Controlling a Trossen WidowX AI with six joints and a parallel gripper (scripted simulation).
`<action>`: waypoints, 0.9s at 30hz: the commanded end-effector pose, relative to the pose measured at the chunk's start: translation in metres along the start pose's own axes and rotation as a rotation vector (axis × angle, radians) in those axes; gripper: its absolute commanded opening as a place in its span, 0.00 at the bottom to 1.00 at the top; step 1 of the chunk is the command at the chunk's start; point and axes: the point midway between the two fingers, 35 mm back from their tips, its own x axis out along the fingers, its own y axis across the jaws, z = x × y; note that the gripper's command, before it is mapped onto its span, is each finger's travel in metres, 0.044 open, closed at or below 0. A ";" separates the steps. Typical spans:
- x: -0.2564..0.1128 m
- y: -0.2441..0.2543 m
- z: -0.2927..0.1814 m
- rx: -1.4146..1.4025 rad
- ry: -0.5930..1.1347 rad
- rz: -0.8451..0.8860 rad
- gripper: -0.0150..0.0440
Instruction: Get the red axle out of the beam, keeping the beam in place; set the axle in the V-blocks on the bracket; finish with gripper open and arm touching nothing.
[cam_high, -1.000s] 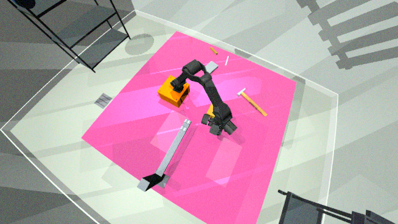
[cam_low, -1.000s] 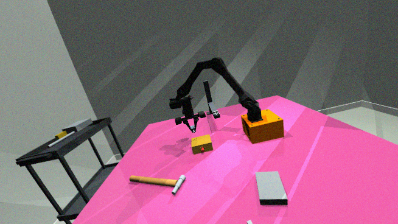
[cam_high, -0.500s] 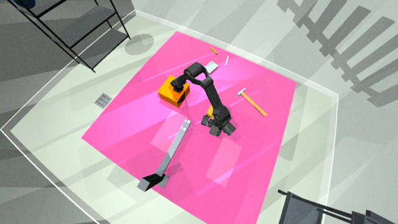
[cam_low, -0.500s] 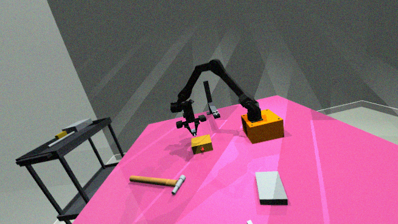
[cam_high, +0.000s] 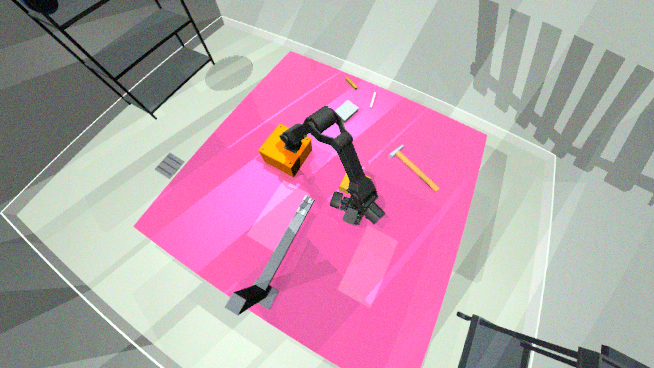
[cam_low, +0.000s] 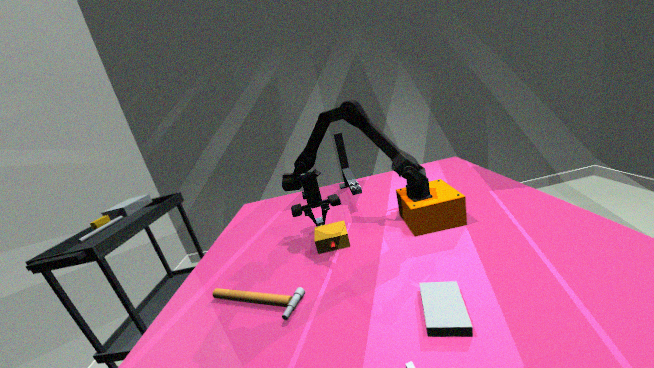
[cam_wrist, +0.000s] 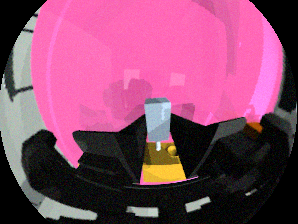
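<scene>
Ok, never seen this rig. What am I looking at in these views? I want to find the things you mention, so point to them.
One black arm on an orange base block (cam_high: 272, 150) (cam_low: 440, 220). Top looks down; exterior looks across the pink surface; wrist looks past the fingers.

The end effector (cam_high: 357, 212) (cam_low: 320, 220) (cam_wrist: 158, 125) is shut on a small grey block (cam_wrist: 157, 119), above and beside a yellow beam (cam_high: 345, 183) (cam_low: 331, 231) (cam_wrist: 164, 172) with a red axle end (cam_low: 333, 244) showing.

Also there: a hammer (cam_high: 417, 170) (cam_low: 255, 297), a pale slab (cam_high: 347, 110) (cam_low: 445, 307), and a long grey bracket (cam_high: 285, 250) (cam_low: 352, 182).
</scene>
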 end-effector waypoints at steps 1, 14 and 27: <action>0.009 -0.002 -0.001 0.005 0.002 -0.007 0.25; 0.008 -0.002 -0.001 0.000 0.002 -0.004 0.57; -0.005 -0.001 -0.001 0.004 0.002 -0.007 1.00</action>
